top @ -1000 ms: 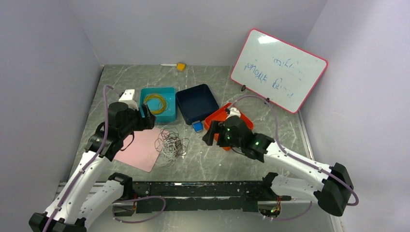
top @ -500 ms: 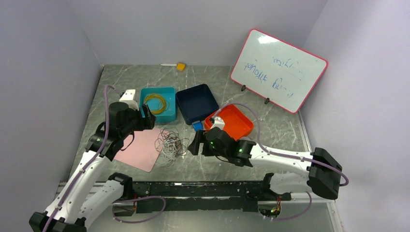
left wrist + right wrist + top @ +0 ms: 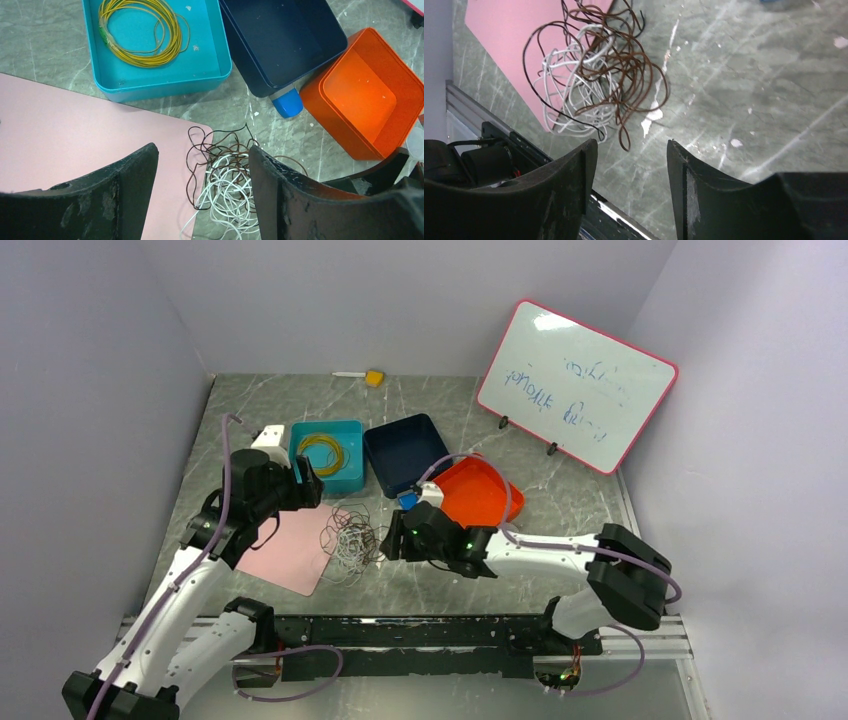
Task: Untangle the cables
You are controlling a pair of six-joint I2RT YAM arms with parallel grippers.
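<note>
The cables (image 3: pixel 352 535) lie in one tangled bunch of thin white and dark brown-red loops, half on the pink mat (image 3: pixel 290 545), half on the marble table. In the left wrist view the cables (image 3: pixel 227 175) sit below and between my left gripper's (image 3: pixel 201 150) open fingers, which hover above them. In the top view my left gripper (image 3: pixel 308 480) hangs just up and left of the bunch. My right gripper (image 3: pixel 392 540) stands right beside the bunch's right edge, open and holding nothing. In the right wrist view the cables (image 3: pixel 594 85) lie ahead of my right gripper (image 3: pixel 630 143).
A teal tray (image 3: pixel 345 480) holding a coiled yellow cable (image 3: pixel 320 452), a navy tray (image 3: pixel 406 453) and an orange tray (image 3: pixel 478 490) stand behind the bunch. A small blue object (image 3: pixel 407 502) lies between them. A whiteboard (image 3: pixel 575 385) leans at the back right.
My right arm has swung left from the orange tray to the bunch's right edge, and its jaws have narrowed. The left arm has hardly moved.
</note>
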